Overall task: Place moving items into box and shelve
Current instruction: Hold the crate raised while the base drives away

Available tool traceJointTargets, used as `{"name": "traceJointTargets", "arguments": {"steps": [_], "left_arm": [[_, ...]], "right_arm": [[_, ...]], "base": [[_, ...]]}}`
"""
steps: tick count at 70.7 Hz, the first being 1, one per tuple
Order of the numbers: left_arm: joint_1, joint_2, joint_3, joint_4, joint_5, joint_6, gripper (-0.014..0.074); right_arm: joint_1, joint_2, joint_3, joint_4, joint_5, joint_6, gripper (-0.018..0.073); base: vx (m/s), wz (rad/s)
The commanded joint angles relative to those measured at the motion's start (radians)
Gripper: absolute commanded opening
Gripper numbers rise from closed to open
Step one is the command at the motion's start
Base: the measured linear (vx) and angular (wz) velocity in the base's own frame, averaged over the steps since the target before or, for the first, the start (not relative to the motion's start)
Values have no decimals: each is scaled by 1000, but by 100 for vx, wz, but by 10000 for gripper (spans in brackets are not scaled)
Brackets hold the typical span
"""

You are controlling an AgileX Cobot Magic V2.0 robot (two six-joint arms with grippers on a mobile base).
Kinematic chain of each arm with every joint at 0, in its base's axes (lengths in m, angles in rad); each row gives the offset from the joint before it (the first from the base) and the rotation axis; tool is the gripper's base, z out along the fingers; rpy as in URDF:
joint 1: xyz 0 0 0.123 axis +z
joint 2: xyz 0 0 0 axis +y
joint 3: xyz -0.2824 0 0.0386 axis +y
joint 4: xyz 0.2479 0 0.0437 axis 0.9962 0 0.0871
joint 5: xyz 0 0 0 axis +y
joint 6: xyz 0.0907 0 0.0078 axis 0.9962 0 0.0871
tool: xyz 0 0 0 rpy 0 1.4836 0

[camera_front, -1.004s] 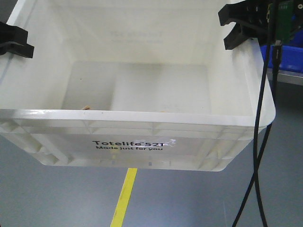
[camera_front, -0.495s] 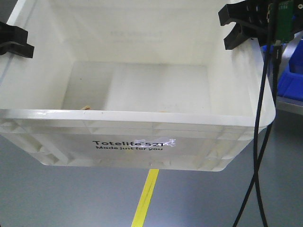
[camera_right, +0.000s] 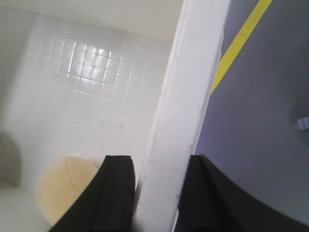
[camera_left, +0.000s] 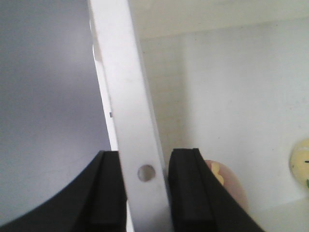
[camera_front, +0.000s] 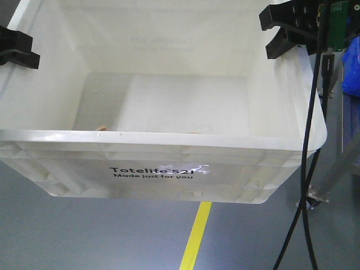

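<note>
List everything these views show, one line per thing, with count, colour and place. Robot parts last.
white box: one, white with black print, held above the grey floor, filling the front view.
yellow plush toy: one, pale yellow with a green mark, on the box floor, at the edge of the left wrist view.
beige plush toy: one, beige-pink, on the box floor, partly hidden behind a gripper finger.
floor line: one, yellow, on the floor below the box.
blue object: one, blue, blurred, far right.
metal leg: one, grey, right of the box.
cables: at least two, black, hanging past the box's right side.
left gripper: one, black, clamped on the box's left rim.
right gripper: one, black, clamped on the right rim.
</note>
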Motion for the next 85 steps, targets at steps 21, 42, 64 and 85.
{"name": "traceJointTargets", "arguments": {"steps": [21, 42, 64, 85], "left_arm": [[-6, -44, -35, -45, -98, 23, -17], [-6, -44, -35, -45, -98, 23, -17], [-6, -44, -35, -45, -98, 23, -17], [-6, -44, -35, -45, -98, 23, -17]], "right_arm": [[0, -54, -40, 22, -24, -32, -12], [0, -54, -40, 22, -24, -32, -12], [0, -54, -40, 22, -24, -32, -12], [0, -54, -40, 22, -24, -32, -12]], "base": [[47, -4], [47, -15], [48, -18], [48, -9]]}}
